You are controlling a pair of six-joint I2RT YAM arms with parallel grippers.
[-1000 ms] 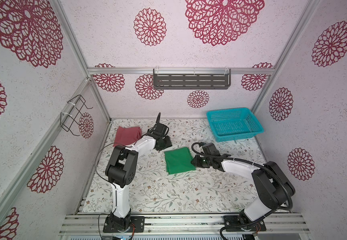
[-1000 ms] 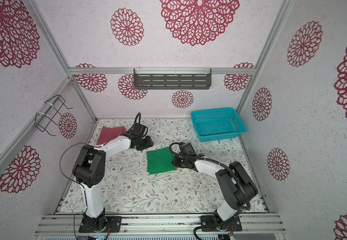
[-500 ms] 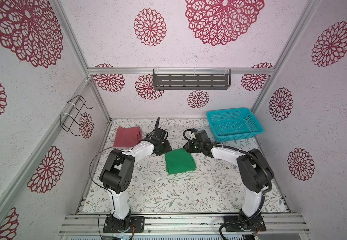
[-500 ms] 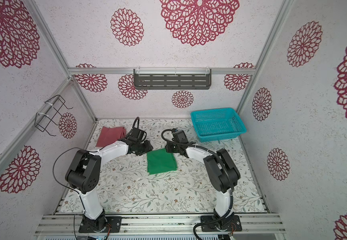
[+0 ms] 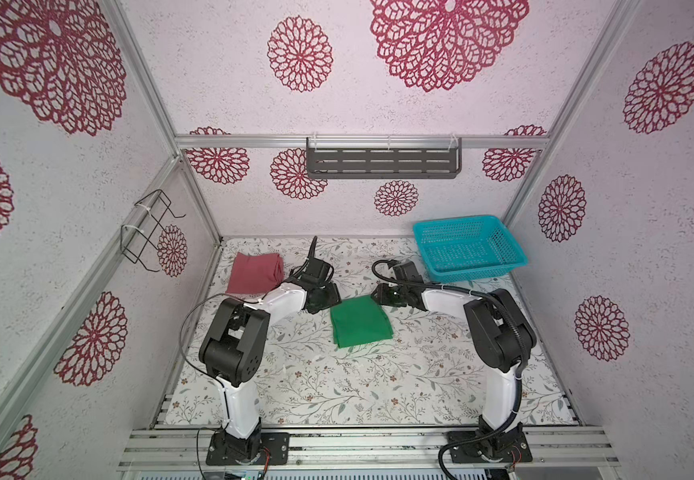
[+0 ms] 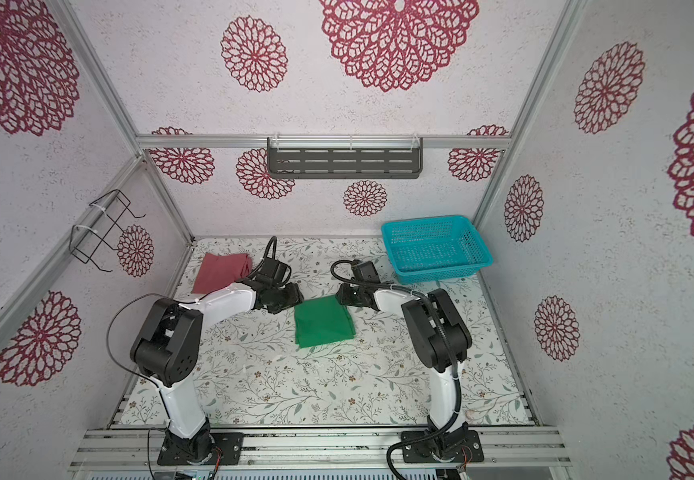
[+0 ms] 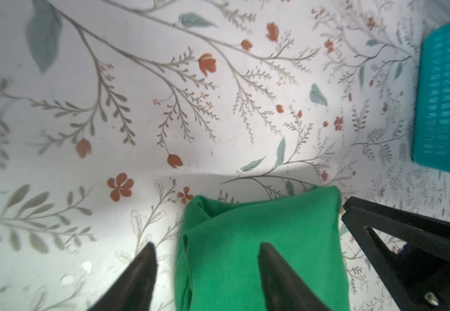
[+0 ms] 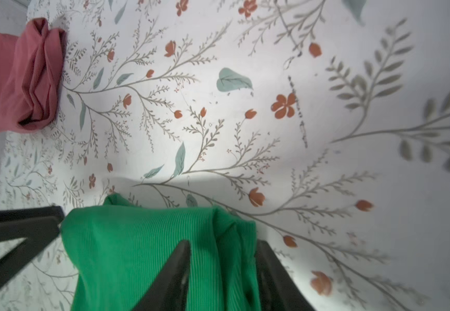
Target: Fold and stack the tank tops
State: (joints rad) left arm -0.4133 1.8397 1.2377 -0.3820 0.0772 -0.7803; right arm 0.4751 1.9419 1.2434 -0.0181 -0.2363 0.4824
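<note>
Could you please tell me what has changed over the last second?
The right gripper swung from the right edge of the green tank top to its far right corner, where its jaws now stand apart astride the cloth. The left gripper stayed near the far left corner, jaws apart. The cloth itself, the pink tank top and the basket have not moved.

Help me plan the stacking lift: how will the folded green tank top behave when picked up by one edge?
Probably floppy: the green tank top is soft ribbed knit with loose layered folds at one corner, so lifted by one edge it may sag open. Likely light too; it lies thin and flat.
</note>
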